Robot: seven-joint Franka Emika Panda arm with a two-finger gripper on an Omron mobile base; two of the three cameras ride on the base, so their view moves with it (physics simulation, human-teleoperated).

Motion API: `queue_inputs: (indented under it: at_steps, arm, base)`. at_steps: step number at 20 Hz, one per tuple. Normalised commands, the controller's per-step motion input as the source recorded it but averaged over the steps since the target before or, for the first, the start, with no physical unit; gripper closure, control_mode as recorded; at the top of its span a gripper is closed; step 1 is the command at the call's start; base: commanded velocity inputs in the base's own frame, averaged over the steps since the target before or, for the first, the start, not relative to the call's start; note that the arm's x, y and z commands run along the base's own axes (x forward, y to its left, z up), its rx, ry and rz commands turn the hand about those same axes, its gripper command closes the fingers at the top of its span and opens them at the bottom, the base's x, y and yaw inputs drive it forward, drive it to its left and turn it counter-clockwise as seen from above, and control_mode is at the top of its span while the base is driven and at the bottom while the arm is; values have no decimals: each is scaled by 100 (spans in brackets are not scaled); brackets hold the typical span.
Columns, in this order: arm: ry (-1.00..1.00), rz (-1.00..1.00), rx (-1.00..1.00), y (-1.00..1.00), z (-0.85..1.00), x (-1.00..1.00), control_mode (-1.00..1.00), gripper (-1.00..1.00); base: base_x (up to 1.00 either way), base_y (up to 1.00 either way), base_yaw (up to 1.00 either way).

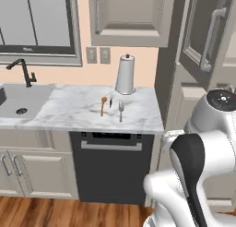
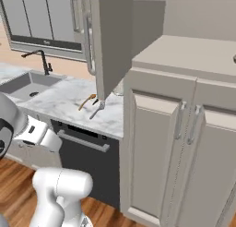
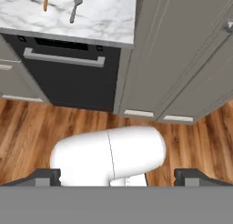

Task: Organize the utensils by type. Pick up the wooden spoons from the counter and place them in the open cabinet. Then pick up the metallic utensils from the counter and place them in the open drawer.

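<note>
The fingers (image 3: 116,177) stand wide apart, holding nothing; wooden spoon (image 1: 103,105) and fork (image 1: 121,110) lie on the counter (image 1: 69,113), seemingly apart.

White marble counter (image 1: 73,111), wooden spoon (image 1: 103,105), fork (image 1: 121,110), black-handled utensil (image 1: 110,102), paper towel roll (image 1: 125,74)

You have one wooden spoon (image 1: 103,104) on the counter (image 1: 69,111). Metallic utensils: two, one fork (image 1: 121,110) and one short black-handled utensil (image 1: 110,103). One paper towel roll (image 1: 125,74) stands behind them. One sink (image 1: 20,101), one black faucet (image 1: 23,70). One dishwasher (image 1: 110,166) under the counter. Two wall outlets (image 1: 98,55). One open cabinet door (image 2: 107,37). Count of tall cabinet doors (image 2: 184,175) at your right: two.
</note>
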Motion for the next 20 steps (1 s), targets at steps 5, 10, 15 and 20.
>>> queue_inputs:
  at_steps: [5,10,15,20]
  arm:
    - [0,0,0,0,0,0,100,-100]
    - [0,0,0,0,0,0,100,-100]
    - [0,0,0,0,0,0,100,-100]
    - [0,0,0,0,0,0,100,-100]
  base:
    - [26,66,0]
    - [46,40,-5]
    - [49,9,-6]
    - [46,14,-9]
